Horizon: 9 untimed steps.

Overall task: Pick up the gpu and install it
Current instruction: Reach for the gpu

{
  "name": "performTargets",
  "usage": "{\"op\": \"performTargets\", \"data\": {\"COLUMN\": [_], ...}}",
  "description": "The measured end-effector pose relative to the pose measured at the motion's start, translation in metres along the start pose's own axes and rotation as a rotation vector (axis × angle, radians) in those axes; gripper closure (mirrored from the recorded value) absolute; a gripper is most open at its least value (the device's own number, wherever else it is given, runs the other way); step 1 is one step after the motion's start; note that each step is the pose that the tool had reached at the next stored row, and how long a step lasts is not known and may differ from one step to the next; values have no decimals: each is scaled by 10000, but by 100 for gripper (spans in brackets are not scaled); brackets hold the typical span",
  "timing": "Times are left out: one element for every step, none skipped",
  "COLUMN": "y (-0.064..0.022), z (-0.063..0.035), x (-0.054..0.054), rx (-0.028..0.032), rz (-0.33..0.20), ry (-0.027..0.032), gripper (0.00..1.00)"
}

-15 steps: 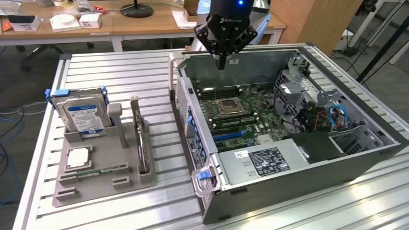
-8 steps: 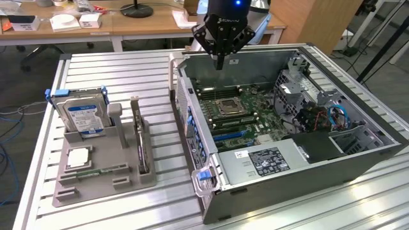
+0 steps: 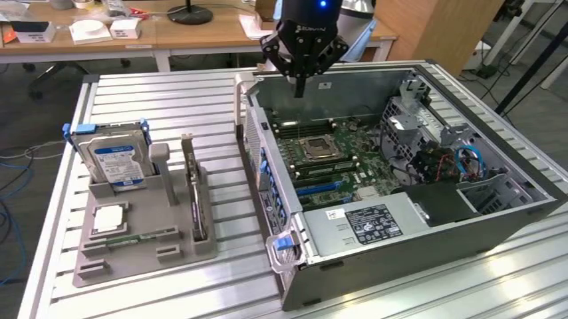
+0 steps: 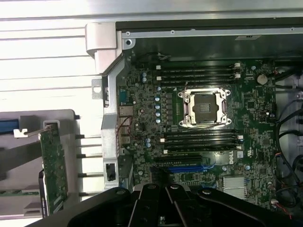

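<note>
Slatted metal worktop (image 3: 151, 100) carries open computer case (image 3: 426, 256) and grey holder (image 3: 133, 256) just beside it, case toward exterior view's right. Case: motherboard (image 3: 328, 156) with open CPU socket (image 3: 318, 147), power supply (image 3: 373, 222) at near end. Gripper (image 3: 300, 90) hangs above motherboard; jaws closed together, empty, touching nothing. Holder: hard drive (image 3: 116, 159) upright in rear slot; gpu (image 3: 197, 209) standing on edge in slot nearest case, untouched; flat chip (image 3: 108, 218) lying in recess.
</note>
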<state>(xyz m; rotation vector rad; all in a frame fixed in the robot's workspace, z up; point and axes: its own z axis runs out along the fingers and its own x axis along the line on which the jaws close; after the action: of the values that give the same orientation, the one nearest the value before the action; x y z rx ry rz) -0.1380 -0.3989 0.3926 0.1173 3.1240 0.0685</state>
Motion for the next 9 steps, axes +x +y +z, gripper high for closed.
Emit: {"op": "performTargets", "data": {"y": [-1, -2, -2, -3, -4, -4, -5, -6, -6], "z": [1, 1, 1, 1, 1, 2, 2, 2, 2], "x": [10, 20, 31, 41, 50, 59, 69, 78, 84], "rx": [-1, 0, 1, -1, 0, 0, 0, 0, -1], "rz": [-1, 0, 0, 0, 0, 1, 1, 1, 1], "ry": [-1, 0, 0, 0, 0, 0, 0, 0, -1], "gripper": [89, 89, 89, 89, 89, 89, 89, 89, 89]}}
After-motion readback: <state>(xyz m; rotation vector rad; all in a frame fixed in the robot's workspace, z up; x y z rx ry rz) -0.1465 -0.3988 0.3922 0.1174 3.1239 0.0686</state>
